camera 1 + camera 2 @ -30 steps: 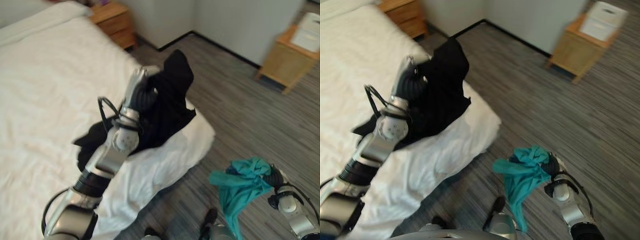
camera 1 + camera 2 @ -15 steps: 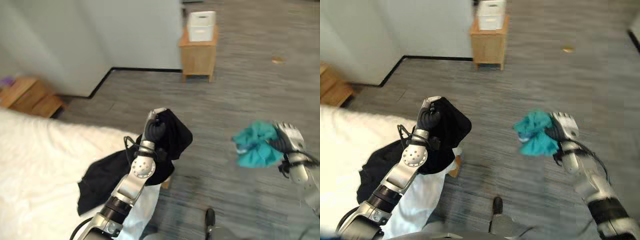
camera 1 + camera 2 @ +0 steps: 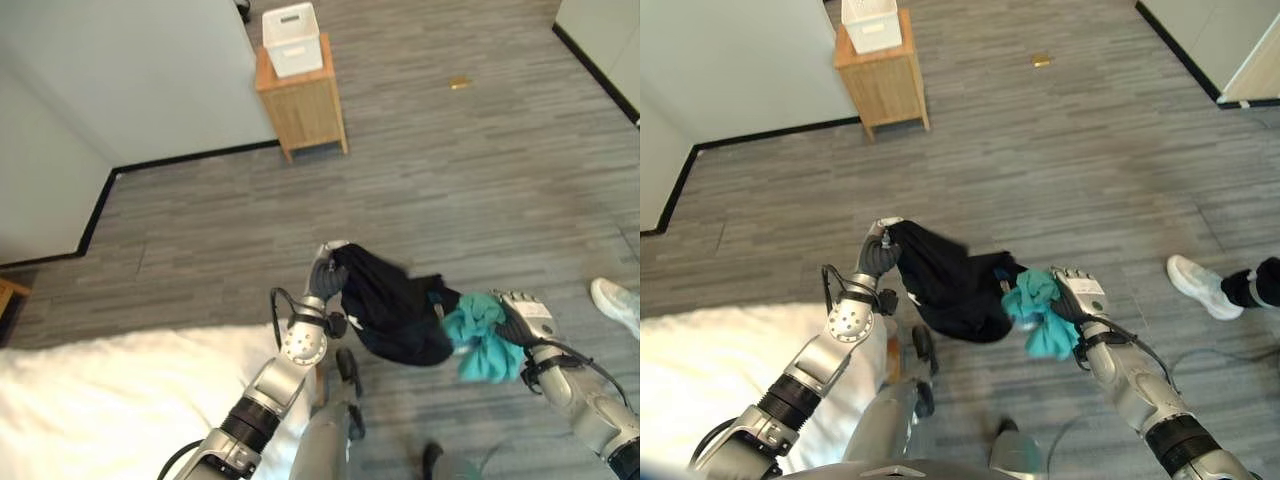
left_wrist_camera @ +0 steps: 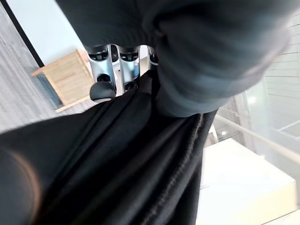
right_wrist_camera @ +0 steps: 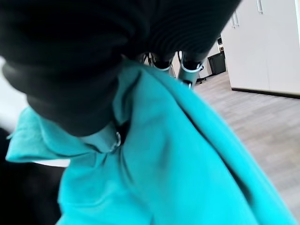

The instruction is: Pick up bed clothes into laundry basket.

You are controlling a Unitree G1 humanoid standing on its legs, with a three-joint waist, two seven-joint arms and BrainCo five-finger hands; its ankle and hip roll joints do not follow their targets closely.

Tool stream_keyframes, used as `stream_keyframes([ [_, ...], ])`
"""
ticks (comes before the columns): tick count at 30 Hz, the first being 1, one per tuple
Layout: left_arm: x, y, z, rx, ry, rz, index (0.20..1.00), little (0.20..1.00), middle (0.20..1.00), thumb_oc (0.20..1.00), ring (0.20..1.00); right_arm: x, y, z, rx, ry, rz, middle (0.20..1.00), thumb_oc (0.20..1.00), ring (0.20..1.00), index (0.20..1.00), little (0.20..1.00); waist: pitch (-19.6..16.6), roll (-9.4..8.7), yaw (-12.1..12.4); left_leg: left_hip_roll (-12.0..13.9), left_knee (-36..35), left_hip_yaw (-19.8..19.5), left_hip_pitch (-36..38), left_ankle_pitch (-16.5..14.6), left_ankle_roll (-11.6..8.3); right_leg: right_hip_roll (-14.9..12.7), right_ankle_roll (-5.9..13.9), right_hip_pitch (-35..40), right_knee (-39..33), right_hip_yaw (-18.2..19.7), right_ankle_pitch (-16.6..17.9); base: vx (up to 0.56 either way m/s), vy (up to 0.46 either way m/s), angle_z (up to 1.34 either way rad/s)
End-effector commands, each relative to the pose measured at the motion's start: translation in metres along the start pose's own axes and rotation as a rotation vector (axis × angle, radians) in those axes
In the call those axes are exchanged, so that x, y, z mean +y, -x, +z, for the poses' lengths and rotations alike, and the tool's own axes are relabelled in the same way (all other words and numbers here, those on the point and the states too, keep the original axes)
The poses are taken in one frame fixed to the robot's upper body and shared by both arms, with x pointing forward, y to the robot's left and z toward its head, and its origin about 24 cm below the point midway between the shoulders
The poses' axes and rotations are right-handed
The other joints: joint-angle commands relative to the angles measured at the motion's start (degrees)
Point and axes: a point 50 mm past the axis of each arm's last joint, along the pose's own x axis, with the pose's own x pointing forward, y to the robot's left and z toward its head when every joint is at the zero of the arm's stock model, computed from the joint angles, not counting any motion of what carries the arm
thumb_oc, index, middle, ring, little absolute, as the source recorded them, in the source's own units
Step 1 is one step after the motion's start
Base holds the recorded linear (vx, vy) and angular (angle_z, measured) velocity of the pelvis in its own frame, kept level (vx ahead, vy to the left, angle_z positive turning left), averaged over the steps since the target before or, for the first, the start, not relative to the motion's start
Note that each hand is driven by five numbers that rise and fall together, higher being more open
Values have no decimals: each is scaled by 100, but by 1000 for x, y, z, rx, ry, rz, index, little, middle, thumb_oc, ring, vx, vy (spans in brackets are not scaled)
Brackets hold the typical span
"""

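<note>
Item: two garments in hand, carried clear of the bed; basket sighted.

Nearest me, the bed corner, white. My left hand has its fingers curled tight round a bunched black garment, which hangs free above the floor. My right hand is closed on a teal garment, its fingers wrapped in the cloth; the two garments touch mid-air. Beyond, to my right, a person's shoe. Far off, a wooden stand bearing a white basket, against the wall. I judge the step is carrying to the basket: I keep both grips firm, hold the cloth high so no tail drags or snags my legs, and reach the basket before letting go.
</note>
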Motion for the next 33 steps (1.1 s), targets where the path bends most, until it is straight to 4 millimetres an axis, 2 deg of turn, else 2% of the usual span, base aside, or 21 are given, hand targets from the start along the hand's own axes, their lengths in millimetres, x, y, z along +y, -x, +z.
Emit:
stream_keyframes([
  [1, 13, -19, 46, -222, 7, 43, 200, 200, 200, 200, 200, -61, -40, 40, -187, -30, -354, 200, 200, 200, 200, 200, 124, -180, 388, 98, -624, 468, 670, 234, 96, 148, 965, -419, 2374, 83, 1419, 340, 86, -10],
  [2, 14, -19, 46, -223, 7, 44, 200, 200, 200, 200, 200, -61, -40, 40, -188, -29, -354, 200, 200, 200, 200, 200, 116, -157, 410, 135, -624, 485, 643, 261, 99, 176, 963, -483, 2422, 112, 1430, 287, 107, -22],
  [3, 13, -18, 46, -222, 7, 32, 200, 200, 200, 200, 200, -61, -41, 43, -194, -44, -358, 200, 200, 200, 200, 200, 169, -15, 347, 305, -624, 466, 896, 156, 86, 195, 965, -877, 3440, -160, 1586, 295, 178, 0],
  [4, 8, -20, 48, -224, 3, 17, 200, 200, 200, 200, 200, -57, -41, 46, -193, -49, -358, 200, 200, 200, 200, 200, 362, 232, 105, 481, -624, 251, 1245, 68, 138, 678, 965, -1750, 5435, -267, 1441, 413, 203, 25],
  [7, -1, -25, 56, -259, -17, -17, 200, 200, 200, 200, 200, -53, -32, 36, -155, -21, -359, 200, 200, 200, 200, 200, 370, 285, -148, 441, -624, 96, 1453, -15, 73, 1362, 965, -2452, 5855, -829, 1543, 434, 46, 91],
  [9, -5, -26, 58, -268, -18, -33, 200, 200, 200, 200, 200, -52, -30, 32, -139, -9, -361, 200, 200, 200, 200, 200, 373, 206, -217, 340, -624, 4, 1509, -72, 53, 1193, 965, -2559, 5674, -778, 1463, 318, -23, 150],
  [10, -10, -26, 60, -278, -8, -66, 200, 200, 200, 200, 200, -52, -28, 27, -119, 9, -361, 200, 200, 200, 200, 200, 349, 93, -289, 205, -624, -78, 1587, -230, -5, 826, 965, -2627, 4704, -556, 1380, 372, -53, 178],
  [11, -16, -25, 59, -272, -5, -89, 200, 200, 200, 200, 200, -51, -28, 24, -109, 14, -359, 200, 200, 200, 200, 200, 348, -29, -350, 52, -624, -195, 1683, -351, -37, 597, 744, -2472, 3831, -432, 1132, 377, -58, 125],
  [12, -16, -25, 59, -272, -6, -90, 200, 200, 200, 200, 200, -51, -28, 25, -109, 13, -360, 200, 200, 200, 200, 200, 360, -12, -364, 82, -624, -215, 1686, -328, -49, 625, 725, -2430, 3764, -466, 1169, 342, -172, 66],
  [14, -21, -22, 51, -239, -4, -115, 200, 200, 200, 200, 200, -58, -29, 17, -75, 38, -397, 200, 200, 200, 200, 200, 235, -210, -539, -39, -624, -464, 1988, -720, -211, 212, 363, -2382, 1259, -168, 1151, 476, -319, 69],
  [15, -22, -22, 51, -238, -4, -116, 200, 200, 200, 200, 200, -58, -29, 17, -74, 38, -396, 200, 200, 200, 200, 200, 233, -189, -555, -20, -624, -482, 2009, -745, -214, 234, 369, -2296, 1138, -196, 1180, 655, -374, 68],
  [17, -16, -21, 43, -200, -6, -91, 200, 200, 200, 200, 200, -67, -29, 18, -78, 77, -438, 200, 200, 200, 200, 200, 139, -221, -676, 38, -624, -504, 2377, -1078, -354, -122, 566, -2368, -48, -755, 1828, 556, -295, 33],
  [20, -7, -17, 38, -186, -12, -74, 200, 200, 200, 200, 200, -66, -29, 20, -81, 91, -437, 200, 200, 200, 200, 200, 122, -210, -692, 111, -624, -363, 2839, -1369, -430, -376, 585, -2602, -120, -1495, 2058, 448, -271, 8],
  [22, -10, -12, 34, -170, -5, -89, 200, 200, 200, 200, 200, -59, -27, 20, -88, 118, -407, 200, 200, 200, 200, 200, 28, -257, -709, 78, -624, -422, 3245, -1547, -425, -293, 480, -2329, -340, -1389, 2096, 416, -233, -59],
  [23, -13, -10, 33, -164, 15, -95, 200, 200, 200, 200, 200, -57, -25, 18, -87, 119, -403, 200, 200, 200, 200, 200, -4, -176, -738, 198, -389, -446, 3345, -1329, -560, -147, 429, -2079, -455, -1297, 2086, 244, -161, -6],
  [25, -12, -8, 28, -129, 66, -84, 200, 200, 200, 200, 200, -58, -23, 20, -109, 107, -403, 200, 200, 200, 200, 200, -7, -132, -740, 556, 1070, -362, 2972, -852, -768, -85, 266, -1706, -566, -1358, 2059, 274, -273, 6],
  [27, -12, -3, 24, -106, 71, -80, 200, 200, 200, 200, 200, -66, -28, 32, -177, 125, -414, 200, 200, 200, 200, 200, 171, -205, -561, 498, 2963, -650, 2109, -280, -910, -1, 26, -1376, -650, -1213, 1849, 235, -316, -6],
  [29, -10, -1, 23, -101, 90, -59, 200, 200, 200, 200, 200, -68, -33, 41, -217, 130, -415, 200, 200, 200, 200, 200, 317, -319, -314, 312, 3718, -717, 1290, -445, -825, -39, -5, -1111, -671, -978, 1657, 266, -185, -104],
  [31, -7, 2, 21, -90, 106, -35, 200, 200, 200, 200, 200, -66, -38, 49, -250, 126, -399, 200, 200, 200, 200, 200, 404, -303, -67, 457, 3401, -594, 782, -579, -730, -59, 17, -919, -671, -740, 1502, 435, 6, -168],
  [32, -4, 6, 15, -64, 110, -14, 200, 200, 200, 200, 200, -60, -39, 51, -261, 128, -361, 200, 200, 200, 200, 200, 378, -232, 156, 382, 2219, -549, 704, -686, -533, 21, 74, -741, -671, -551, 1336, 465, 54, -158],
  [33, -4, 6, 15, -64, 111, -13, 200, 200, 200, 200, 200, -60, -39, 51, -262, 128, -360, 200, 200, 200, 200, 200, 378, -251, 172, 356, 2131, -509, 748, -630, -516, -7, 78, -753, -671, -526, 1358, 459, 62, -118],
])
